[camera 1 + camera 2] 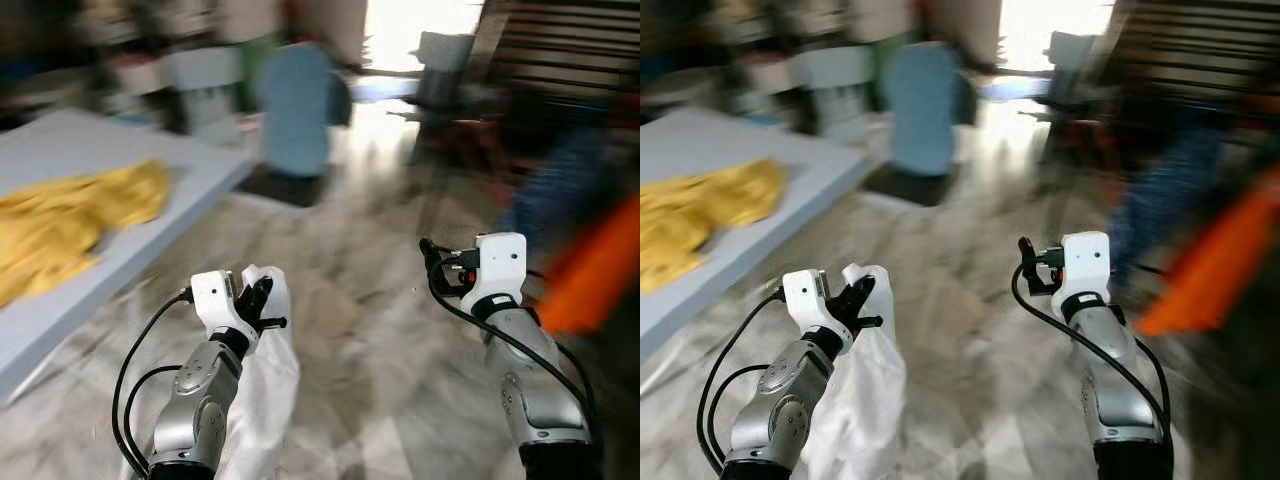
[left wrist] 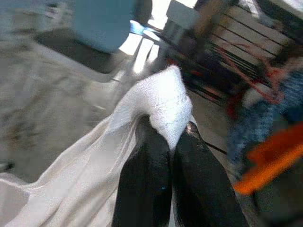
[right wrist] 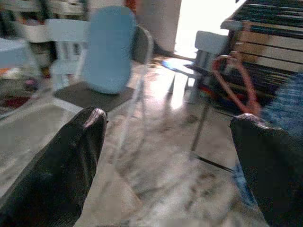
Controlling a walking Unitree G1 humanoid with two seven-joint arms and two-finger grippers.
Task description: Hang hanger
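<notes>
While your left gripper (image 2: 168, 142) has its jaws clamped together on a fold of white cloth (image 2: 156, 101), note that the grip sits at the very top of the bunch, so the rest of the garment hangs free below the wrist and down past the forearm. Held that way, the white cloth (image 1: 265, 370) stays off the floor (image 1: 370, 340) and clear of your legs while you walk; I judge this a carrying hold, not a placing one.

Your right gripper (image 3: 165, 137) has its jaws wide apart with nothing between them. It rides forward at about the same height as the left, well apart from the cloth, and reads as free for the next handling step.

A hanger cannot be made out inside or under the cloth; whether one is there I cannot tell. A reddish curved piece (image 3: 236, 78) near the dark slatted stand (image 3: 270, 42) may be a hanger or hook, too blurred to confirm.

Further out, a yellow garment (image 1: 70, 225) lies toward the near left edge of the grey tabletop (image 1: 170, 205). A pale blue chair (image 1: 300, 110) stands ahead. Blur suggests you are in transit; no rail is identifiable.
</notes>
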